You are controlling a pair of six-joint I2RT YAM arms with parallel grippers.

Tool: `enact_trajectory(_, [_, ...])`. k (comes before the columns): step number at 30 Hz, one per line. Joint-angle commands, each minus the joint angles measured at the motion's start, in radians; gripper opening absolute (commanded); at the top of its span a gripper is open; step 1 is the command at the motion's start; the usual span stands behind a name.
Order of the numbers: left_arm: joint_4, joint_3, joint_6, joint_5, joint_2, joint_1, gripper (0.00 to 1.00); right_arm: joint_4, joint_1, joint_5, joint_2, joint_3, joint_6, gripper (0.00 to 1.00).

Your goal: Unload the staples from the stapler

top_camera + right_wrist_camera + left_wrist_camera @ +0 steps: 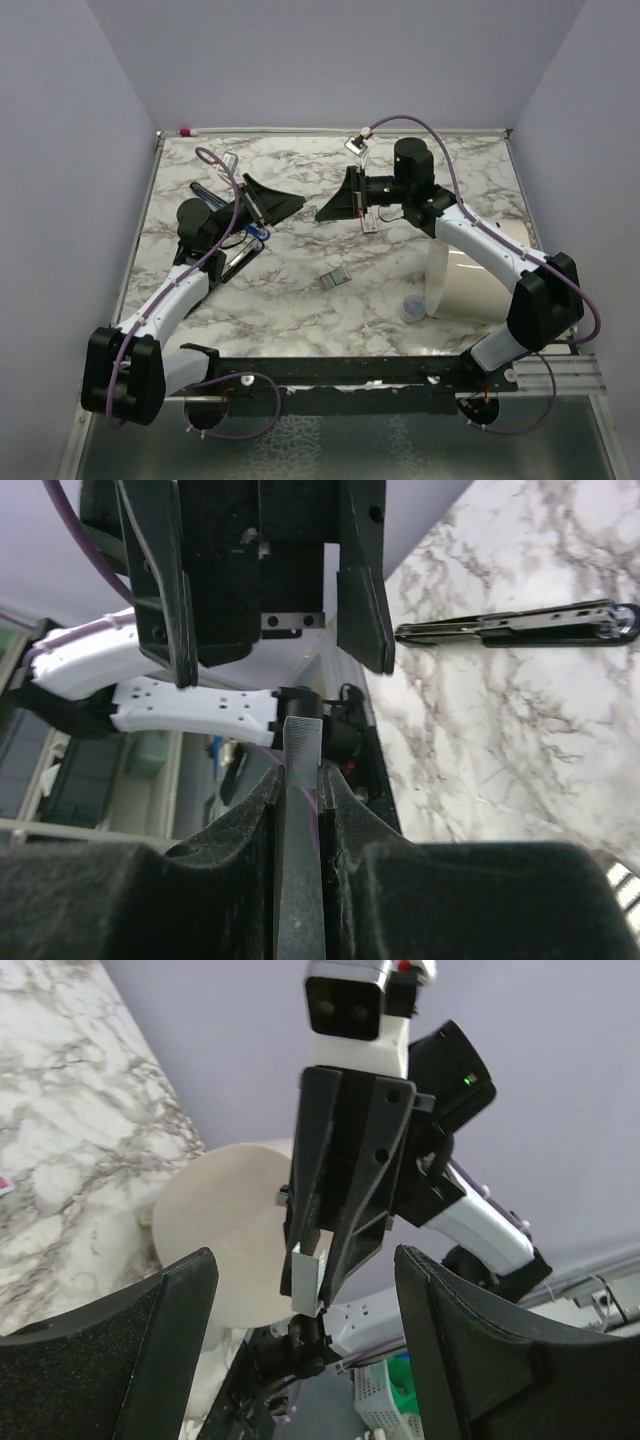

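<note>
Your right gripper point(335, 206) is clenched on a thin silvery strip point(300, 780), held up off the table point(290, 305) and standing straight out past the fingertips. It is the staples. Your left gripper point(272, 205) faces it close by, fingers spread wide and grasping nothing. The stapler point(335, 278) lies flat on the marble beside your left arm, well apart from both grippers.
</note>
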Motion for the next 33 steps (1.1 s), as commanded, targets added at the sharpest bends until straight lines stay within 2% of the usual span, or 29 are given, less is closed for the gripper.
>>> enact_trajectory(1, [0.188,-0.012,-0.068,0.020,0.013,-0.056,0.74,0.208,-0.003,-0.112,0.008,-0.021,0.129,0.17])
enact_trajectory(7, [0.197,-0.016,-0.047,0.004,0.032,-0.113,0.75,0.261,-0.003,-0.135,0.025,-0.045,0.174,0.17])
enact_trajectory(26, [0.217,-0.016,-0.045,0.006,0.043,-0.133,0.46,0.296,-0.005,-0.157,0.044,-0.076,0.203,0.17])
enact_trajectory(33, [0.228,-0.027,-0.057,0.013,0.043,-0.131,0.43,0.315,-0.006,-0.154,0.044,-0.084,0.220,0.17])
